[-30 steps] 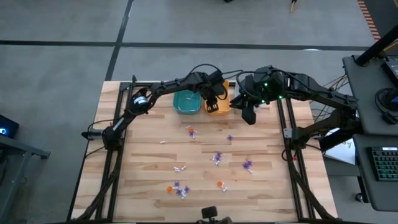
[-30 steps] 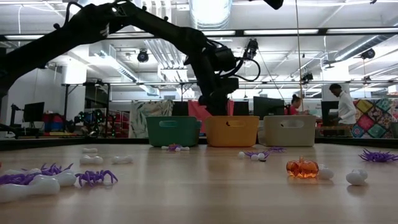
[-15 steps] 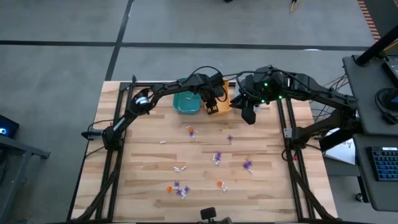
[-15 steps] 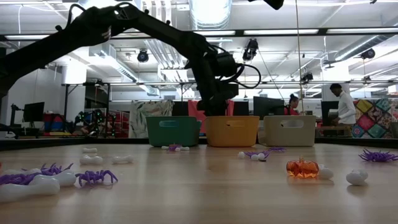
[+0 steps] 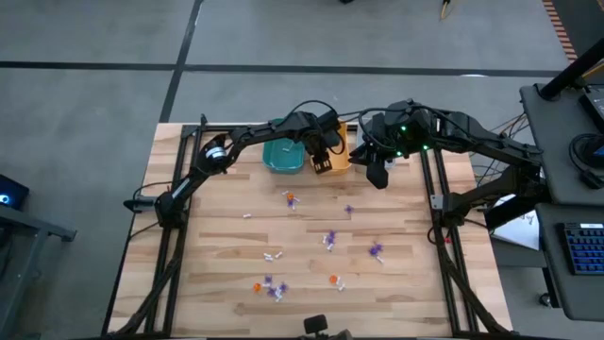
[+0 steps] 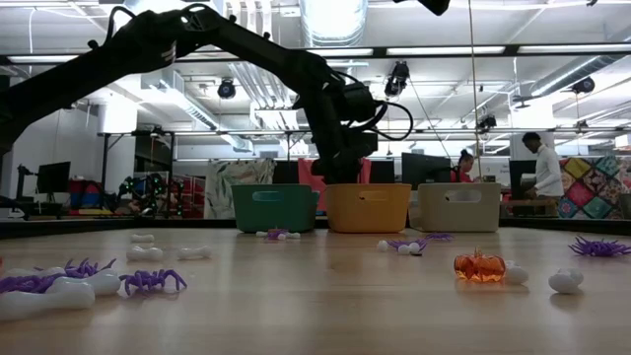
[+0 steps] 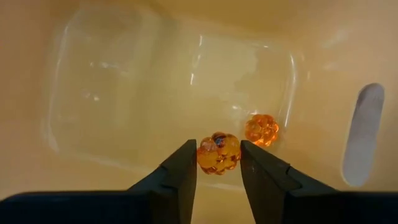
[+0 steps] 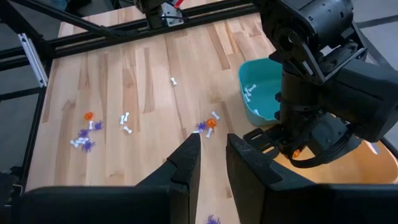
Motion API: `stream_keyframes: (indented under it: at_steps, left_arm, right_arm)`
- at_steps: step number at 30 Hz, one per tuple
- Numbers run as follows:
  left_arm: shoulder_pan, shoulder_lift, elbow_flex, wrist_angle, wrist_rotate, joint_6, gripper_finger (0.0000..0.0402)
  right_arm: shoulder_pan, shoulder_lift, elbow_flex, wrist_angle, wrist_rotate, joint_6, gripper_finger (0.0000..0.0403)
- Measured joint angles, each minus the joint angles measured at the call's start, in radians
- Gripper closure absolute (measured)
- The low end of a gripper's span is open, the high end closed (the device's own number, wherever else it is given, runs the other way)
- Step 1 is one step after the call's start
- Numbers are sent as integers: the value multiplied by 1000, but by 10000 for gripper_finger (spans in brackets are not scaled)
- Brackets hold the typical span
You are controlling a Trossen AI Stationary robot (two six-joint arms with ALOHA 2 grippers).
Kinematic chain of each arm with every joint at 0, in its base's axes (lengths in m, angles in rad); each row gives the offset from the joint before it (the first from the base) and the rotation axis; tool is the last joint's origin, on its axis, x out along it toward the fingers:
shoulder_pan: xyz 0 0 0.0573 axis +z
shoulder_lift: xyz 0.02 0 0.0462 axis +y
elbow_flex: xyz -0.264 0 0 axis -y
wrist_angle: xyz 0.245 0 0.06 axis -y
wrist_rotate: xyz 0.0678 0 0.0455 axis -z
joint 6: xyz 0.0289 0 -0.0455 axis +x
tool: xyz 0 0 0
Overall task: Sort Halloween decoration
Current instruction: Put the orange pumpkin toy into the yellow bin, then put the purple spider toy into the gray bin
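Two little orange pumpkins (image 7: 217, 153) show in the orange bin (image 5: 332, 161): one sits between the left claw (image 7: 217, 163) fingers, the other lies on the bin floor, because orange goes there. More trinkets (image 5: 330, 240) wait on the counter (image 5: 226, 246). Right claw (image 8: 212, 163) hangs narrow and empty nearby

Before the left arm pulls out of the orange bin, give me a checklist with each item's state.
1. Left gripper is inside the orange bin: ok.
2. Orange pumpkin sits between its fingers, over the bin floor: ok.
3. Pumpkin fully released: cannot tell.
4. Second orange pumpkin already lies in the bin: ok.
5. Right gripper waits empty near the bins, apart from the left arm: ok.
6. Trinkets left on the table: not ok, many remain.
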Motion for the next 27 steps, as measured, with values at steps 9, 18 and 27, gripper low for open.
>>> stream_keyframes:
  at_steps: [9, 18, 27]
  left_arm:
    - [0, 0, 0, 0, -4, -29, 283]
    - [0, -8, 28, -47, -2, -62, 282]
    - [0, -84, 138, -160, 2, -48, 282]
  right_arm:
    - [0, 0, 0, 0, 0, -2, 337]
    - [0, 0, 0, 0, 0, 13, 337]
    - [0, 0, 0, 0, 0, 123, 337]
